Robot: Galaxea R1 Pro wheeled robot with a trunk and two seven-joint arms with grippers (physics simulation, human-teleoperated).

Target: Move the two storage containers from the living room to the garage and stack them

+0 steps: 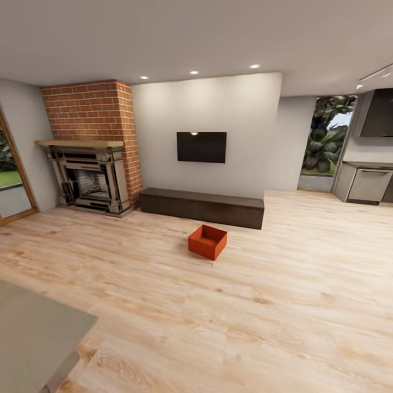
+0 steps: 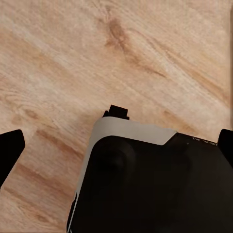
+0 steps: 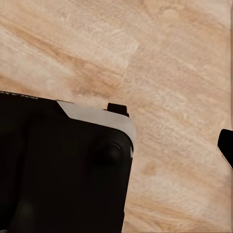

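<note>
While both grippers point down at bare wood floor [image 2: 58, 58], left fingers [image 2: 9, 150] spread wide, empty; right fingers [image 3: 225, 145] can't tell. One orange bin [image 1: 207, 242] far off by bench [image 1: 202, 206].

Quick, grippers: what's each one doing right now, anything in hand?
Left gripper: open, fingertips spread wide, holding nothing, wood floor beneath.
Right gripper: cannot tell; nothing visibly held.

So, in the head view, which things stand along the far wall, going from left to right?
Glass door → brick fireplace → dark low bench with the black TV above it → window with plants → grey cabinet.
</note>
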